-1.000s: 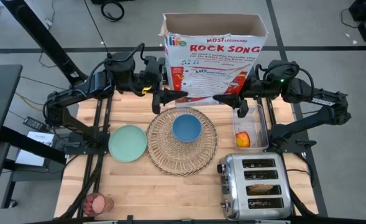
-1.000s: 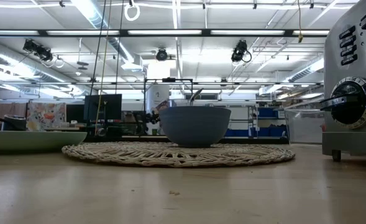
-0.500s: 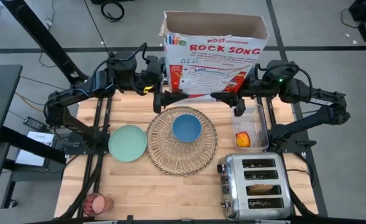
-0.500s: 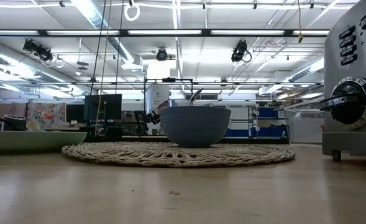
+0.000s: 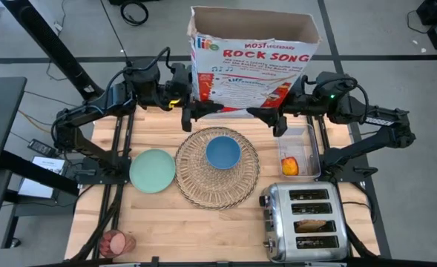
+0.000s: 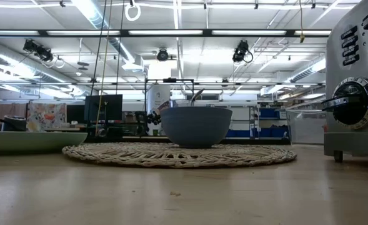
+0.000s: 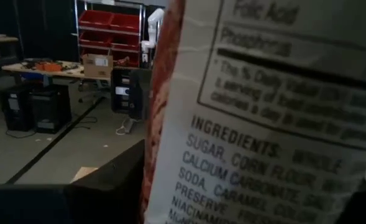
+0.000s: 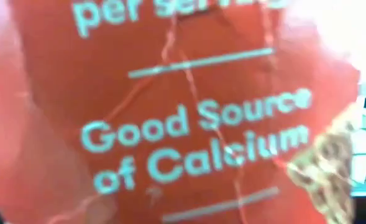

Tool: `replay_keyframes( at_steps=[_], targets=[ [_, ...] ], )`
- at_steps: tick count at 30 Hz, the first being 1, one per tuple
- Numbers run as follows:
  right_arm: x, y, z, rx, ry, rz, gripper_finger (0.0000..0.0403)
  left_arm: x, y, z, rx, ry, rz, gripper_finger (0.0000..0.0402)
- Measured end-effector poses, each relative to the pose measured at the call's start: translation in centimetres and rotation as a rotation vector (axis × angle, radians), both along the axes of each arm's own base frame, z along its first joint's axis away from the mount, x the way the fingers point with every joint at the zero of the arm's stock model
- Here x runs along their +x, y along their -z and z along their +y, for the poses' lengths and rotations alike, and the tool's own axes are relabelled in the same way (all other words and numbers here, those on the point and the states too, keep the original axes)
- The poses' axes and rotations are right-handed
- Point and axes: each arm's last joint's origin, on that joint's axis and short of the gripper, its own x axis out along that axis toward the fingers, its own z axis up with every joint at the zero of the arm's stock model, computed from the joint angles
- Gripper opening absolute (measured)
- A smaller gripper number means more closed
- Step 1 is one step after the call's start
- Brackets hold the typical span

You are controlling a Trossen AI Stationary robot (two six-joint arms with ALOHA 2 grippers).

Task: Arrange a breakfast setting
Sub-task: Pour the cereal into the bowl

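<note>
Behind the placemat [image 5: 217,165], both claws, the left [image 5: 191,113] clamped on the cereal box [image 5: 252,63] and the right opening at its side, are now lifting it toward pouring into the bowl [image 5: 223,152].

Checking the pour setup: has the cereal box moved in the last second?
Yes. The cereal box has shifted toward the table's far edge, away from the wicker placemat, which stayed put.

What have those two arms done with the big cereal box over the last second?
The cereal box has shifted slightly toward the table's far edge, with the left gripper and right gripper at its two sides moving along. The blue bowl, wicker placemat, green plate and toaster stayed put.
</note>
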Motion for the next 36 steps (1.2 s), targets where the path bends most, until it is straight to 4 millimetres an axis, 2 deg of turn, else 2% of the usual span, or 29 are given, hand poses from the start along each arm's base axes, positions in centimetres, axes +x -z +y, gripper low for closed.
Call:
replay_keyframes(
  at_steps=[4, 6, 9, 13, 18, 22, 26, 30, 36],
  targets=[
    [-1.5, -1.3, 0.1, -0.026, 0.012, -0.097, 0.0364, -1.0, -1.0, 0.3, 0.003, -0.022, -0.044, 0.024],
    [-3.0, -2.4, 0.3, -0.046, 0.012, -0.174, 0.0382, -2.0, -2.4, 0.3, 0.017, -0.028, -0.129, 0.024],
    [-4.0, -3.1, 0.2, -0.07, 0.053, -0.215, 0.0392, -3.7, -4.6, 0.3, 0.032, -0.035, -0.269, 0.024],
    [-2.7, -3.0, -0.3, -0.056, 0.091, -0.256, 0.0389, -4.4, -5.9, 0.2, 0.036, -0.032, -0.398, 0.0239],
    [0.9, -2.6, -0.7, -0.053, 0.018, -0.365, 0.0388, -2.9, -5.6, 0.4, 0.039, -0.03, -0.433, 0.0239],
    [2.7, -2.4, -0.8, -0.033, -0.058, -0.484, 0.0391, -1.7, -5.3, 0.5, 0.043, -0.016, -0.461, 0.0238],
    [3.4, -2.4, -0.8, -0.019, -0.103, -0.564, 0.0391, -0.2, -4.6, 0.7, 0.034, 0.006, -0.47, 0.0238],
    [3.6, -2.3, -0.8, -0.008, -0.139, -0.565, 0.039, 0.6, -4.1, 1.0, 0.03, 0.011, -0.459, 0.0238],
    [2.4, -3.3, -0.5, -0.066, -0.139, -0.67, 0.039, 1.2, -3.9, 0.9, 0.005, 0.02, -0.472, 0.0238]
  ],
)
